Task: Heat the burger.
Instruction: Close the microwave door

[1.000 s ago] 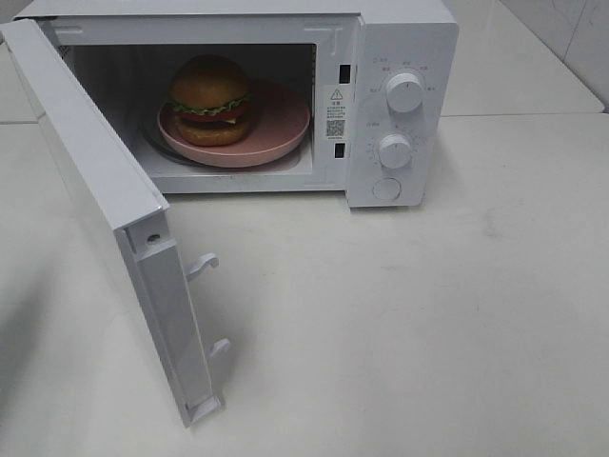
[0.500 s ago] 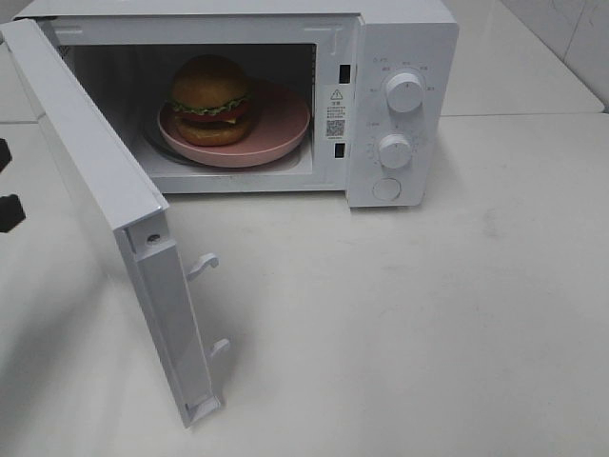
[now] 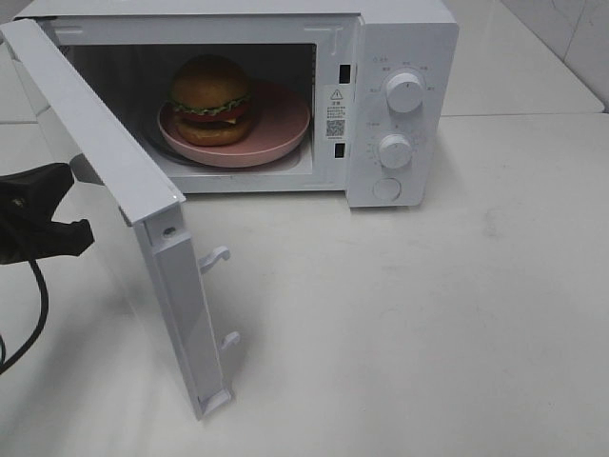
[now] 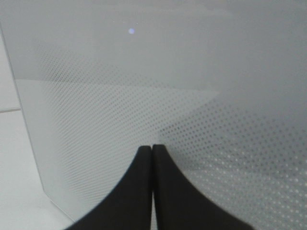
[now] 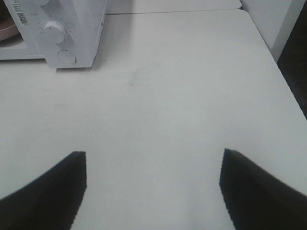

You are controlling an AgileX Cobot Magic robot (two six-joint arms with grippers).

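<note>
You've one burger [image 3: 210, 95] on one plate [image 3: 285, 122]; left fingers [image 4: 139, 191] pinched together, seemingly against the door [image 4: 144, 72], right fingers [image 5: 48, 191] spread wide

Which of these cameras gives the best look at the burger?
The exterior high view: the burger sits in plain sight on the pink plate inside the open microwave. The left wrist view sees only the dotted door; the right wrist view shows no burger.
</note>
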